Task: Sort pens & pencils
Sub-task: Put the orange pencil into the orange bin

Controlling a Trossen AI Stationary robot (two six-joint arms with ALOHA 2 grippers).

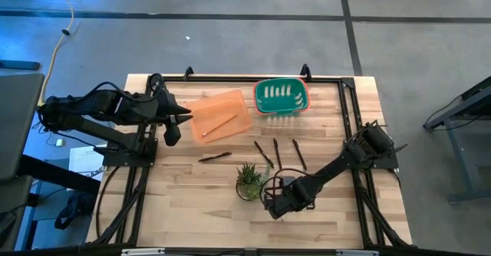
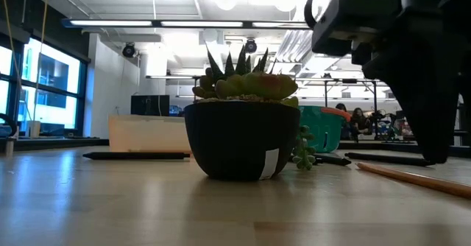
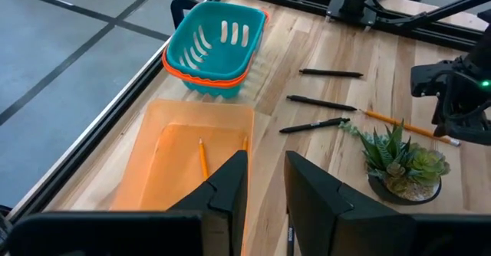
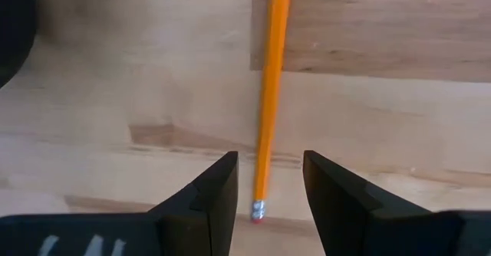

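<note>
One pencil [image 4: 269, 87] lies flat on the table beside the potted plant. My right gripper [image 4: 270, 168] points down over its eraser end [image 4: 258, 210], open, one finger on each side and neither touching it. The same pencil [image 3: 406, 125] shows in the left wrist view. One more pencil lies in the orange tray [image 1: 219, 116]. Three pens [image 1: 277, 153] lie on the table's middle, and another pen [image 1: 215, 156] lies alone to their left. My left gripper [image 3: 266, 181] hangs open over the tray's left end, holding nothing.
A small potted succulent [image 1: 249, 181] stands right next to my right gripper [image 1: 274, 204], on its left. A teal basket [image 1: 281, 96] stacked in an orange one stands at the far edge. A black frame [image 1: 230, 78] runs around the tabletop.
</note>
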